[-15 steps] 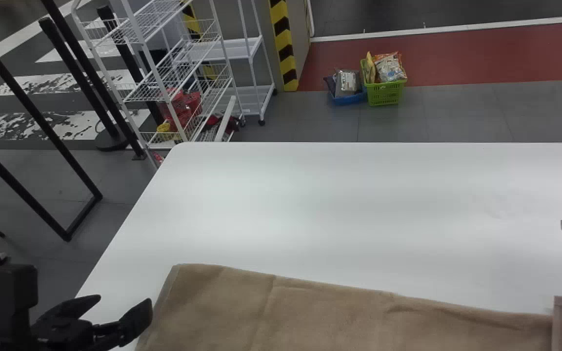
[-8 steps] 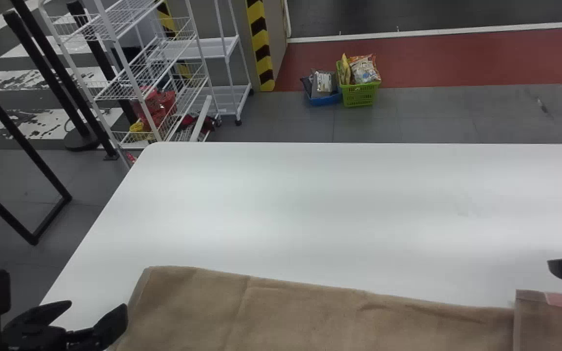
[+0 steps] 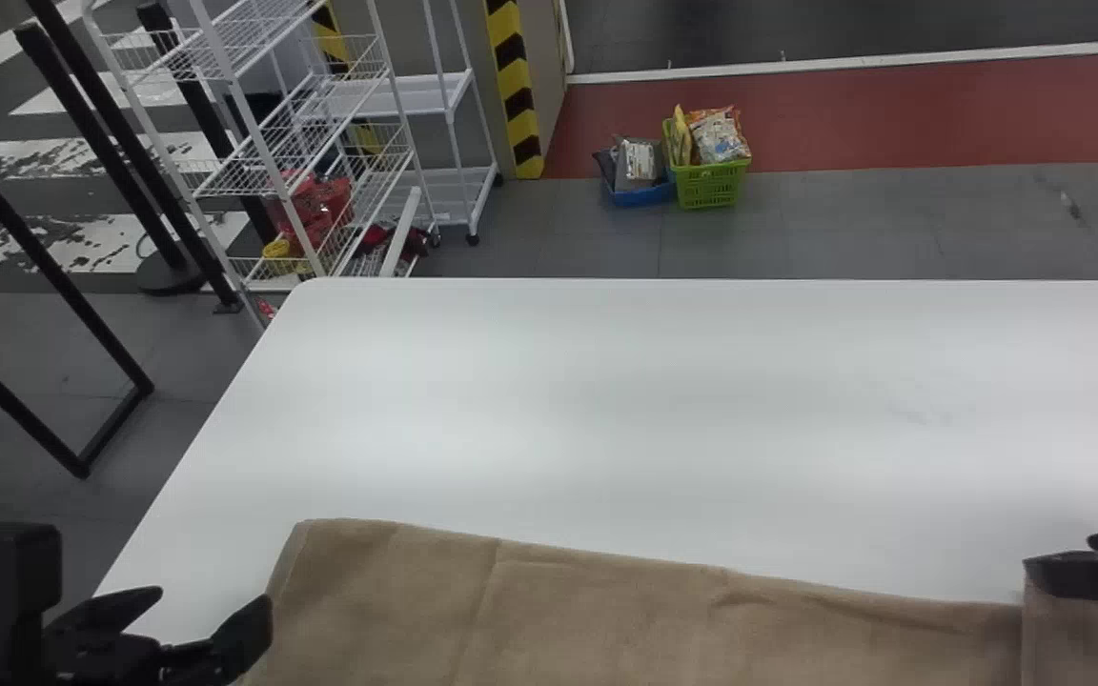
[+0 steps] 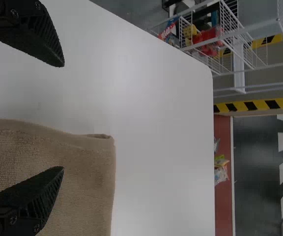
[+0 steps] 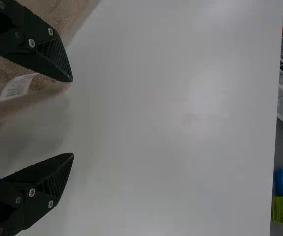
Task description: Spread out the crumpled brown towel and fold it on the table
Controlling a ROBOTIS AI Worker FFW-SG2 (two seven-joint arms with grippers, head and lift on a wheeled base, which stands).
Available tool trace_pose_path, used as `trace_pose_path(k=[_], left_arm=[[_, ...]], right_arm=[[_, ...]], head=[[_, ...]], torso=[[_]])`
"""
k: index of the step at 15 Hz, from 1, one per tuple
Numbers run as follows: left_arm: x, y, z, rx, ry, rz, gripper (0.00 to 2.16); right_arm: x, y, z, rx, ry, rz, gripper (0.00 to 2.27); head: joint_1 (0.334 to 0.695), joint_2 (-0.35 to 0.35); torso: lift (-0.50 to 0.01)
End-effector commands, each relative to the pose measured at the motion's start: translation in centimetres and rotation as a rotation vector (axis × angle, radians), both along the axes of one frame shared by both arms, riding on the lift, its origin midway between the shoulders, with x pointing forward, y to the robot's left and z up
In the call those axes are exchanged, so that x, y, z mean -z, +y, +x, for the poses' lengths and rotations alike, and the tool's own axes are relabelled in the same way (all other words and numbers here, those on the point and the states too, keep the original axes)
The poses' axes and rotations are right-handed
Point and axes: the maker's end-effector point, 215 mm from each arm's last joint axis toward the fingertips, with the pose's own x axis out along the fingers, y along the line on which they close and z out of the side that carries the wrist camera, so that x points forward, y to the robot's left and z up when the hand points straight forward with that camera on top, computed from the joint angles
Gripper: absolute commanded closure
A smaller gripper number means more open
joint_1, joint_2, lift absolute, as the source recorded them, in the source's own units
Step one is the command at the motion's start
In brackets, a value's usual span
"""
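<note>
Brown towel lay largely flat on the bench; we judged spreading nearly finished. Left pincer, wide, and right pincer, part open, next needed its far corners.

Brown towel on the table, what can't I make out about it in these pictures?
Near side of the brown towel: cut off by the head view's bottom edge.
Its right end: cut off by the head view's right edge.
Print on the white label: too small in the right wrist view.
Whether the right end effector touches the towel: right wrist view, its own finger hides the spot.
</note>
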Motion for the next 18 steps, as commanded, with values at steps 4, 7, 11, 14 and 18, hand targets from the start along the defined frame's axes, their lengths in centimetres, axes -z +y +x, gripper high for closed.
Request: trace_pose_path(k=[4, 7, 11, 14, 18], left_arm=[[0.1, 0.1, -0.1, -0.004, 0.001, 0.000, 0.07], [0.2, 0.2, -0.1, -0.006, 0.002, 0.006, 0.07], [0.2, -0.2, 0.1, -0.001, 0.001, 0.014, 0.07], [0.2, -0.3, 0.2, 0.002, 0.000, 0.014, 0.07], [0.2, -0.1, 0.1, 0.000, 0.003, 0.020, 0.07]], right_arm=[[0.5, 1.8, -0.4, -0.023, 0.027, 0.003, 0.47], [0.7, 1.1, -0.9, -0.002, 0.035, -0.005, 0.47], [-0.2, 0.9, -1.2, 0.023, 0.024, 0.004, 0.56], [0.0, 1.0, -1.5, 0.016, 0.030, 0.000, 0.59], [0.3, 1.3, -2.5, 0.006, 0.035, -0.007, 0.59]], head=[[0.695, 0.269], [0.695, 0.274], [0.695, 0.267], [0.695, 0.261], [0.695, 0.263]], torso=[[-0.127], [-0.127], [-0.127], [-0.127], [-0.127]])
